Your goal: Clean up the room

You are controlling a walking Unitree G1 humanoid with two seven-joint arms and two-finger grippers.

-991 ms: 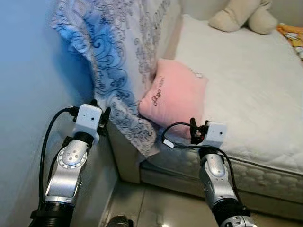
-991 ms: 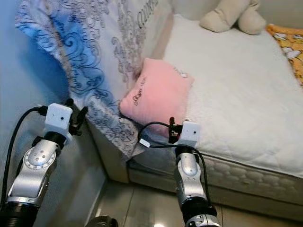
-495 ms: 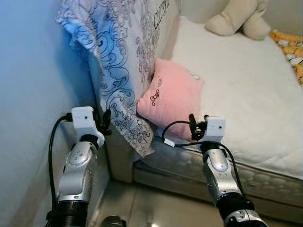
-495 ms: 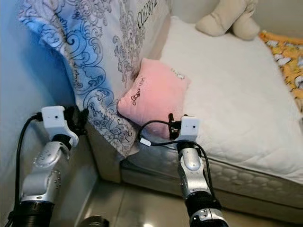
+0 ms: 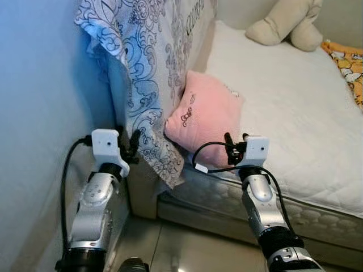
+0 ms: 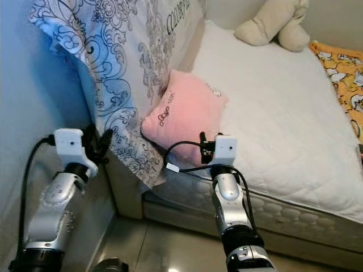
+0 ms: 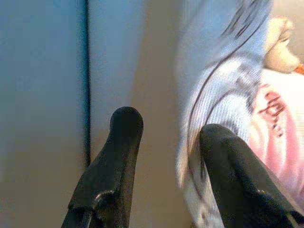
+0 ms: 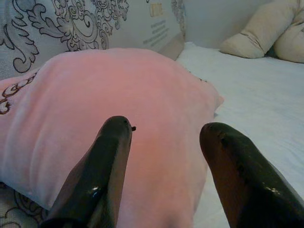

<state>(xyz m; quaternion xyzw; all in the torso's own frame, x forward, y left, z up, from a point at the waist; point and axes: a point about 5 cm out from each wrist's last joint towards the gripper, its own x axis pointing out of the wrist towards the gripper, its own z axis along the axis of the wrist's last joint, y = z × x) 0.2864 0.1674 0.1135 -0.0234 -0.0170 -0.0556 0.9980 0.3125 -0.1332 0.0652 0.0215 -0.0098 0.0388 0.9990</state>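
Note:
A pink pillow (image 5: 209, 118) leans at the near left corner of the white mattress (image 5: 295, 107), against a patterned blue-grey blanket (image 5: 152, 62) draped over the bed's end. My right gripper (image 8: 164, 130) is open, just short of the pillow (image 8: 118, 109), its fingers pointing at it. My left gripper (image 7: 171, 133) is open beside the blanket's hanging edge (image 7: 213, 90), between the blue wall and the bed.
A beige plush toy (image 5: 286, 25) lies at the far end of the mattress. A yellow printed cloth (image 5: 346, 59) sits at the right edge. The blue wall (image 5: 39, 113) stands close on the left. Glossy tiled floor (image 5: 187, 249) lies below the bed.
The view has shifted a little. My left gripper has come in closer to the blanket's hanging edge. My right gripper has stayed near the pillow.

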